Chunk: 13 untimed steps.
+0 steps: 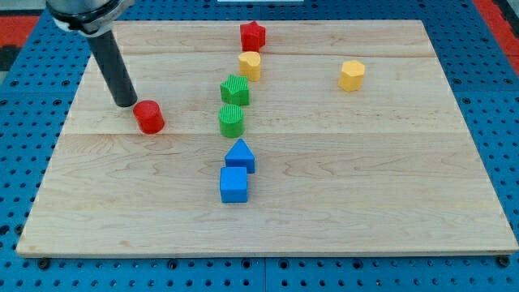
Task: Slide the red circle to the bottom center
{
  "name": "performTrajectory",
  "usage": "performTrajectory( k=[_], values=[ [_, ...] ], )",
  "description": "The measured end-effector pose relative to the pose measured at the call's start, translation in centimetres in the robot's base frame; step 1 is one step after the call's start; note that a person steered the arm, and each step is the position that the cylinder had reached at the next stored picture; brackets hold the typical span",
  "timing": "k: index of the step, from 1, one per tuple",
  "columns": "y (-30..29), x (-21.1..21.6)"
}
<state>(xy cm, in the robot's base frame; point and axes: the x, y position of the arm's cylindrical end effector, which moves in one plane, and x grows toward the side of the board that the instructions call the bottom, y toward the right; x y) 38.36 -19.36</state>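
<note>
The red circle lies on the wooden board at the view's left, about halfway up. My tip rests on the board just left of and slightly above the red circle, very close to it or touching it. The dark rod rises from there toward the view's top left.
A column of blocks runs down the middle: a red star, a yellow block, a green block, a green cylinder, a blue triangle and a blue cube. Another yellow block lies at the upper right.
</note>
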Motion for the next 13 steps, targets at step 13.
performTrajectory(
  k=[13],
  values=[
    [29.8,14.1]
  ],
)
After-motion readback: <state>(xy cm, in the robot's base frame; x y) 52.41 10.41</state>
